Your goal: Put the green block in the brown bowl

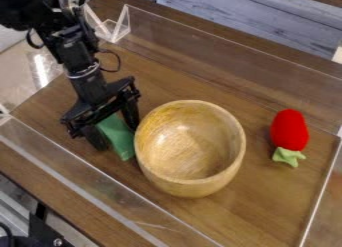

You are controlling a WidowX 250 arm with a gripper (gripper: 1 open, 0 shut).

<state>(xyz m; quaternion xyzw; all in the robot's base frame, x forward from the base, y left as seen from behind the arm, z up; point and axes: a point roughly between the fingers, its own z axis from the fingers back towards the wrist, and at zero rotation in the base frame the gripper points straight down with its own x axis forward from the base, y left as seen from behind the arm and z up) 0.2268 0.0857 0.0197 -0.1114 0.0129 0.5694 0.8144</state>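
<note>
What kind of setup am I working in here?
Probably a lab test bench, not a home: a wooden table fenced by clear plastic walls, holding only staged props, a wooden bowl, a green block and a red toy strawberry.
</note>
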